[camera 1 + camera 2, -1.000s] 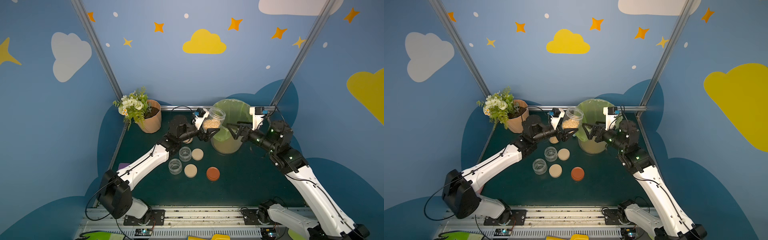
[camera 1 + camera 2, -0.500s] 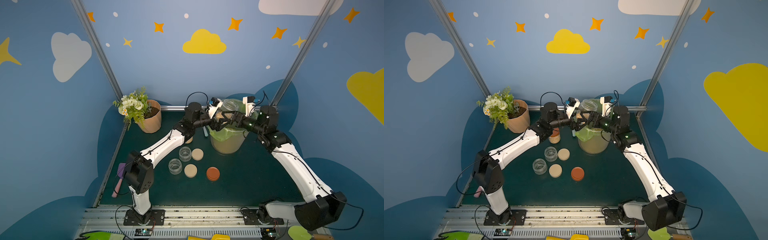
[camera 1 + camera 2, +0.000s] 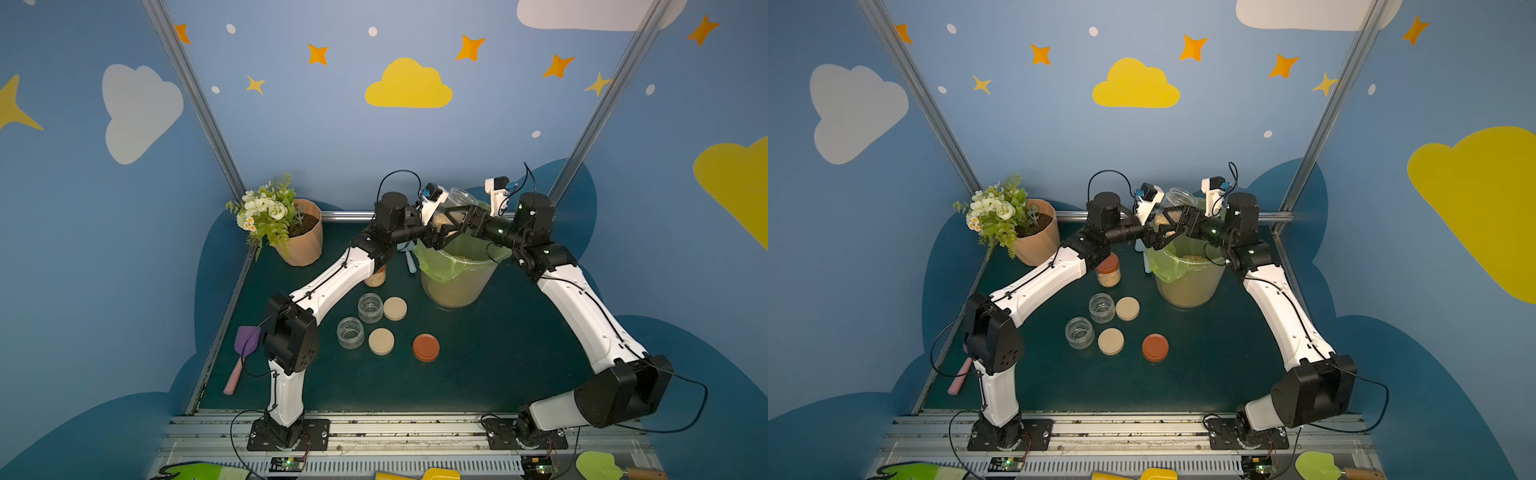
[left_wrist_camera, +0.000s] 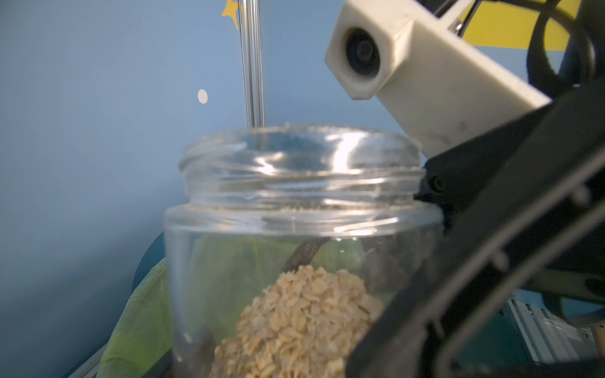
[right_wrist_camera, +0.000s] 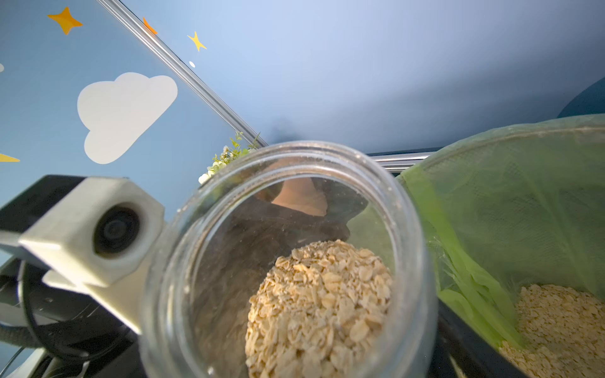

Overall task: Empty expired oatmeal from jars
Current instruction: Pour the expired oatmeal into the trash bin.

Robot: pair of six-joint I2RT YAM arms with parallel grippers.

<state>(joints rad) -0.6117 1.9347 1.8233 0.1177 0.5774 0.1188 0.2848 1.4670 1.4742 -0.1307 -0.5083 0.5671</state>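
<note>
Left gripper was clamped on open jar, held above bin rim, oatmeal inside. Right gripper sat at jar; grip couldn't be told. Should tip mouth slowly, well inside bin

Both wrist views cut off the base of the jar. In a top view the left arm hides most of a capped jar. Whether the right gripper grips is unclear.

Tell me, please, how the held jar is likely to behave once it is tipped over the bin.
The jar looks smooth, clear and rigid, so probably slippery, perhaps breakable. Its oatmeal lies loose, heaped to one side, so its weight would likely shift suddenly.
</note>
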